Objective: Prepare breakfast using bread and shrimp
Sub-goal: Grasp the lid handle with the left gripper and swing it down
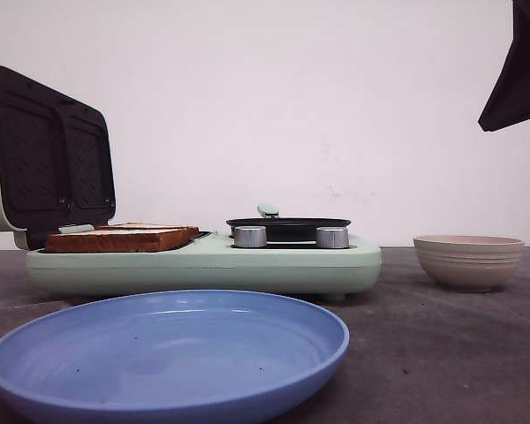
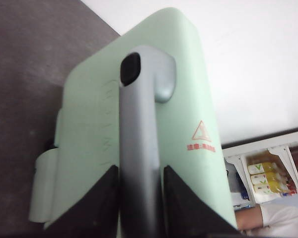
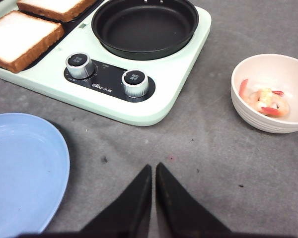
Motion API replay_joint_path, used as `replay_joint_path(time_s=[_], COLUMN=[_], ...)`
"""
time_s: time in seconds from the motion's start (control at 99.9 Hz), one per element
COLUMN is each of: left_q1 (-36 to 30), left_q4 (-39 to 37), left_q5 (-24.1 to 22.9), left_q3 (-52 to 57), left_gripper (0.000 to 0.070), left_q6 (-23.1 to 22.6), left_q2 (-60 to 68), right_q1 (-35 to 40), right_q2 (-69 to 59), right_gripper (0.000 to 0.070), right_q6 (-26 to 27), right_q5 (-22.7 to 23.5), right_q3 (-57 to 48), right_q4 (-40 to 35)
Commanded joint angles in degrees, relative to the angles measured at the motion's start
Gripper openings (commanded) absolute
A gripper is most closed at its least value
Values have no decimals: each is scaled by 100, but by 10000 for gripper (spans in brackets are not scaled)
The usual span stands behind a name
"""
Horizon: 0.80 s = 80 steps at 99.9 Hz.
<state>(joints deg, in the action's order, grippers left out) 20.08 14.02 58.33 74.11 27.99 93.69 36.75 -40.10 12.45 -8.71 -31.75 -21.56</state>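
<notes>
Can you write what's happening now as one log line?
left gripper: shut on grey lid handle | right gripper: shut, empty | untoasted bread slices: on grill | orange-pink shrimp: in beige bowl

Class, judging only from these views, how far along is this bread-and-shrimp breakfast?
Done: both bread slices lie on the open maker's grill plate. In hand: the left gripper has its jaws shut on the lid handle. Left: the shrimp sits in the bowl, the pan and blue plate are empty, and the right gripper is shut, holding nothing.

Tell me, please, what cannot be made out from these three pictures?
- Front view: the pink shrimp is hidden by the beige ribbed bowl's wall.
- Front view: the left gripper is out of frame.
- Left wrist view: the untoasted white bread slices are hidden behind the mint-green lid.
- Right wrist view: the blue plate is cut off.
</notes>
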Motion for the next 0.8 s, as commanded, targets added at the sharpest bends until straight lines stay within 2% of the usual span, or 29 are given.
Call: replay_joint_path(time_s=[0.0, 0.79], left_q1=[-175, -990], left_q4=[-31, -31], left_q5=[77, -57], left_q3=[87, 87], left_gripper=[3, 3], left_q6=[-210, -369], left_q2=[109, 105], right_q1=[50, 50], right_q2=[-24, -24], right_gripper=[4, 4], right_q6=[68, 68], right_q5=[11, 9], right_q3=[-7, -7], right_q4=[57, 59])
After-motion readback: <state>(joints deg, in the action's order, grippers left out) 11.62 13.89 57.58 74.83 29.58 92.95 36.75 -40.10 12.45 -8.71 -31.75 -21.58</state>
